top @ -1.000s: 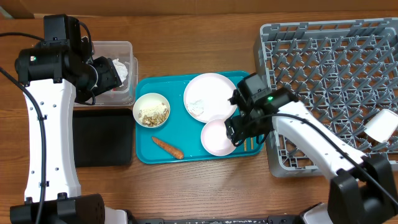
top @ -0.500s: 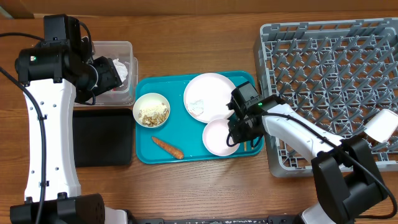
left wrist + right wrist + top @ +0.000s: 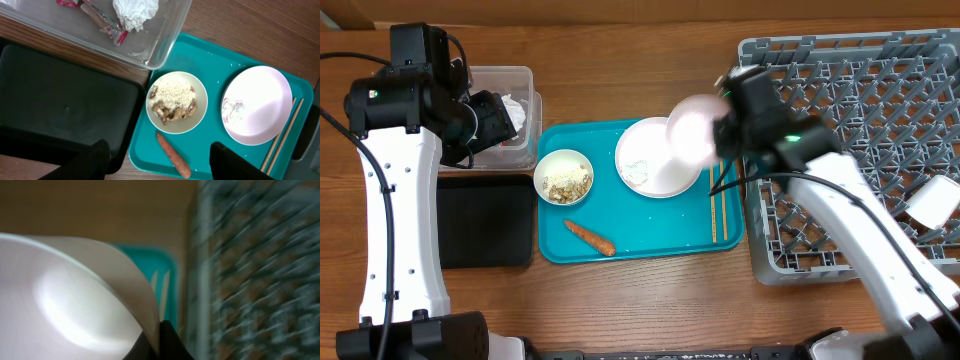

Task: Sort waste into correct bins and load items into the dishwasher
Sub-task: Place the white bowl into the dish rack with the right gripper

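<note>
Right gripper (image 3: pixel 725 125) is clamped on the rim of the dish (image 3: pixel 692 132), holding it in the air over the tray's (image 3: pixel 620 248) far-right corner, above the plate's (image 3: pixel 645 165) edge and just short of the rack (image 3: pixel 860 90) that sits to the tray's right; the dish is smeared in both views, so detail is poor. The risk I see: it's a thin pinch on one edge with all the weight hanging out to the side, so a quick swing or a hard stop could let the dish pivot in the fingers or slip out, down onto the plate or the chopsticks (image 3: pixel 717 212) on the tray; carried too low, its free edge could clip the rack wall nearest the tray or catch a peg; set down flat, I'd expect it to perch on the pegs rather than slot between them. Orientation: the dish is round, so no true long axis; from overhead it shows nearly its full disc, so its face lies roughly level with some tilt; the gripped edge is on the rack side and the free edge reaches back over the tray; whether the hollow faces up I can't say for sure. Left gripper (image 3: pixel 165 161) hangs over the tray's left edge, fingers apart and empty, well away from the dish; no clash looks likely.
</note>
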Available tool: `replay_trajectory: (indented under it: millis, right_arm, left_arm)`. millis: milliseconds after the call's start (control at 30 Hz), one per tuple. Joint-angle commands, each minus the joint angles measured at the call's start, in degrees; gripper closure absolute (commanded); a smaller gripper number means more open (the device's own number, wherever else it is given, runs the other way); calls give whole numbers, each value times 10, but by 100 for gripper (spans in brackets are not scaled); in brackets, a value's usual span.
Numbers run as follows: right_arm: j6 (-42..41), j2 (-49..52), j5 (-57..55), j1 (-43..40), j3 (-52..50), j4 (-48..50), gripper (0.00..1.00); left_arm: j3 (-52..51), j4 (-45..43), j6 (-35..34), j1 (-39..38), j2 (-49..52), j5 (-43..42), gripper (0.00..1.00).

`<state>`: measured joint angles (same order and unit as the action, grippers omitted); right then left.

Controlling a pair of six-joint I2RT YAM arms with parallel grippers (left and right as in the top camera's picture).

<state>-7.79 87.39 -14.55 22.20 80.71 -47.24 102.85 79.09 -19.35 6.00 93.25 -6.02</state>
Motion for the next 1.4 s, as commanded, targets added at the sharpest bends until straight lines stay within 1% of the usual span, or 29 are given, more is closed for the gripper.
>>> replay_trajectory:
  millis: [0,100,367,533,700,800,900,1000,1100,1133,1200,1267,1367]
  right_arm:
    - [103,-15,-158,-55,11,47,96]
    - [142,-7,-226,-116,11,99,96]
    - [144,45,-395,-294,11,255,96]
    - [221,111,-478,-367,11,362,96]
    - [323,186,-511,-408,11,475,96]
    - [353,223,-514,-426,11,522,96]
    - [350,243,-513,-428,11,521,96]
    - [326,259,-492,-422,10,491,96]
    - [278,268,-462,-408,10,425,96]
    - [259,268,-435,-400,10,384,96]
    - [228,268,-396,-391,10,336,96]
    - [191,268,-381,-384,10,306,96]
    - [165,268,-381,-375,10,275,96]
  left_arm:
    - [1,-3,1,0,-4,2,34]
    - [1,-5,1,0,-4,3,34]
    - [1,-16,1,0,-4,6,34]
    - [1,-27,1,0,-4,6,34]
    - [1,-26,1,0,-4,7,34]
    - [1,-26,1,0,-4,7,34]
    - [1,-26,0,0,-4,6,34]
    - [1,-29,0,0,-4,7,34]
    - [1,-30,0,0,-4,7,34]
    - [1,-29,1,0,-4,7,34]
    - [1,-29,1,0,-4,7,34]
    - [1,-29,1,0,-4,7,34]
    - [1,-29,1,0,-4,7,34]
